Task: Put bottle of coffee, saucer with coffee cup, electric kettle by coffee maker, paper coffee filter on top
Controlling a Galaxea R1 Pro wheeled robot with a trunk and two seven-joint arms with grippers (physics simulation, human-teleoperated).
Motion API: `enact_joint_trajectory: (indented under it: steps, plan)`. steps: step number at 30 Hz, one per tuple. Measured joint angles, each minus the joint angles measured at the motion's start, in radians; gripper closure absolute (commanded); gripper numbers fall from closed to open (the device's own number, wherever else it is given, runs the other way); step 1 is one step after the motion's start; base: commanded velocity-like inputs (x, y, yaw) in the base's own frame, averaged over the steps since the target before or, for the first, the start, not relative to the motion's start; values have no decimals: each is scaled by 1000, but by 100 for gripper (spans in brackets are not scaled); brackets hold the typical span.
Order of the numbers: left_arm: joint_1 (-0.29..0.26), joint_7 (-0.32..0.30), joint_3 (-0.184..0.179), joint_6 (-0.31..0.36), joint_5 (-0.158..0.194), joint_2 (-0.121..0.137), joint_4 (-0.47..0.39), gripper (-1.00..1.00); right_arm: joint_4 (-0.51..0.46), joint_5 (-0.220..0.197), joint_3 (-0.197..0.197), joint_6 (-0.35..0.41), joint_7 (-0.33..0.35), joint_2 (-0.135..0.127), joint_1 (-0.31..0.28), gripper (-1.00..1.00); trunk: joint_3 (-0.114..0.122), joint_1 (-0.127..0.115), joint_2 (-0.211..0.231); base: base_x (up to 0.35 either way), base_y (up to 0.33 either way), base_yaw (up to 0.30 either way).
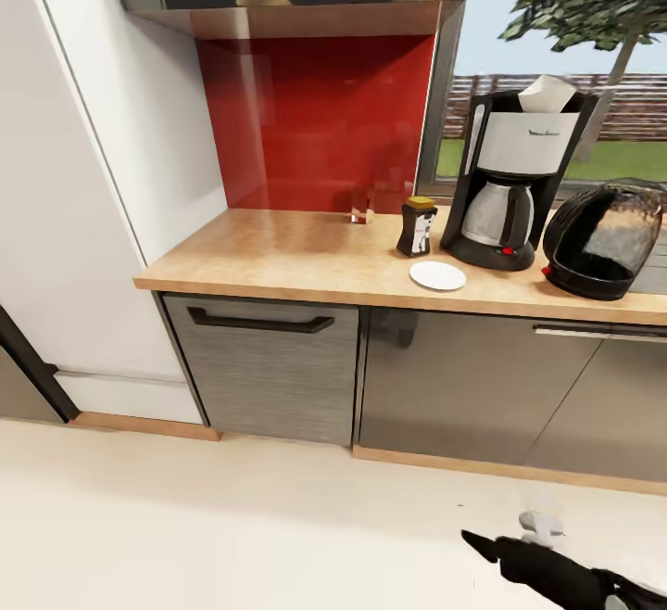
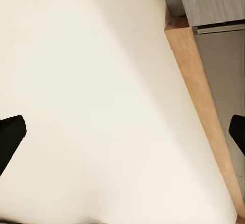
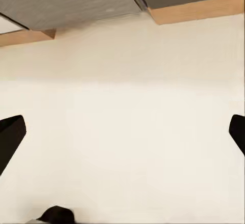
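Note:
On the kitchen countertop (image 1: pixel 278 262) the coffee maker (image 1: pixel 505 184) stands at the right, with the paper coffee filter (image 1: pixel 547 94) on its top. The bottle of coffee (image 1: pixel 418 225) stands just left of it and the white saucer (image 1: pixel 437 275) lies bare in front. To the machine's right sits the electric kettle (image 1: pixel 602 239). The kitchen shelf (image 1: pixel 296 3) hangs above the red panel. My left gripper (image 2: pixel 122 132) and right gripper (image 3: pixel 122 132) hang open over the floor, holding nothing. A pale blurred shape (image 1: pixel 540 523) lies by my right arm (image 1: pixel 556 578); I cannot tell whether it is the coffee cup.
Grey cabinet fronts (image 1: pixel 269 364) with a wooden plinth (image 1: pixel 500 466) run under the worktop. A white tall unit (image 1: pixel 83 221) closes the left side. A small object (image 1: pixel 361 211) stands at the red panel. Cream floor (image 1: pixel 232 527) stretches between me and the cabinets.

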Motion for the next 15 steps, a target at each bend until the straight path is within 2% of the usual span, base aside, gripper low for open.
enact_joint_trajectory:
  steps: [1,2,5,6,7,8,13,15]
  plan:
    - [0,0,0,0,0,-5,0,-100,86,65,-2,-55,58,0,17,-100,0,0,0,0,0,0]
    - [0,0,0,-1,0,-10,0,-100,188,107,-4,-109,94,0,27,-100,0,0,0,0,0,0]
    - [0,0,-1,-1,0,-16,0,-100,360,141,-6,-214,125,-2,36,-100,0,0,0,0,0,0]
    - [0,-1,-1,-1,0,-21,0,-100,499,161,-4,-347,138,-2,40,-100,0,0,0,0,0,0]
    - [0,-1,0,-1,0,-22,0,-100,573,167,-2,-398,141,-1,41,-100,0,0,0,0,0,0]
    - [0,-1,0,-1,0,-26,0,-100,661,182,1,-488,142,1,42,-100,0,0,0,0,0,0]
    - [0,-2,0,-1,0,-38,0,-100,851,235,10,-689,137,5,43,-100,0,0,0,0,0,0]
    - [0,-2,0,-1,0,-39,0,-100,867,237,12,-703,136,7,43,-100,0,0,0,0,0,0]
